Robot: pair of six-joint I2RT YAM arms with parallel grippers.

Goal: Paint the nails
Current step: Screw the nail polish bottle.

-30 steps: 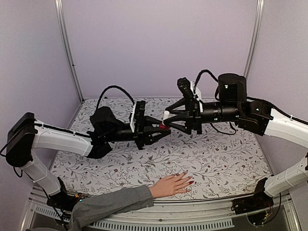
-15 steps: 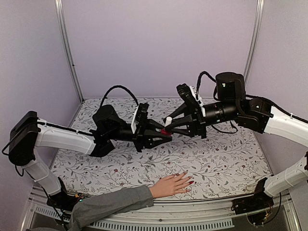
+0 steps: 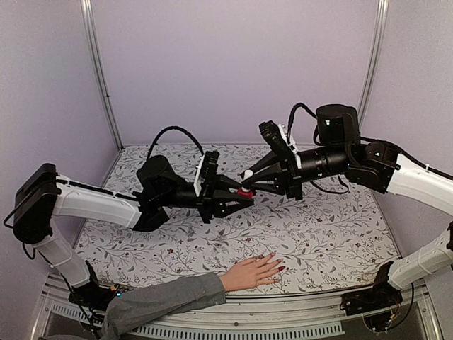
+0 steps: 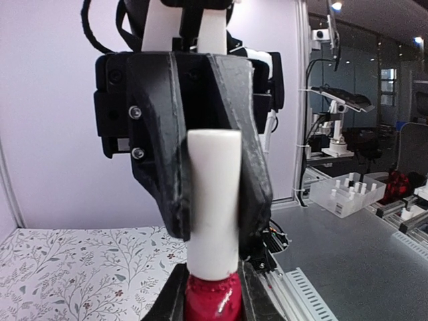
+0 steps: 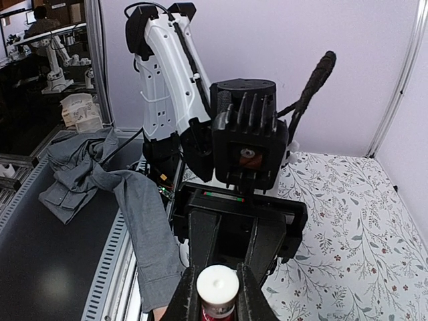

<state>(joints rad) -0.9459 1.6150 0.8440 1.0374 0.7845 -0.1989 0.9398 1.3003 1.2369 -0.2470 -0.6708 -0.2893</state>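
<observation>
Nails are not being worked on yet. The left tool is clenched on the small red bottle, and the right tool is clamped round its white cap (both in mid-air). Uncapping seems to be the step in hand; next, the cap must twist free while the bottle is held steady. The nails lie well apart, below, on a pale hand lying flat at the bench's near edge.

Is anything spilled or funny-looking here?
No, nothing stands out. The left gripper holds the red bottle in the air, the right gripper pinches its white cap, the flowered cloth shows no polish, and the hand lies flat.
</observation>
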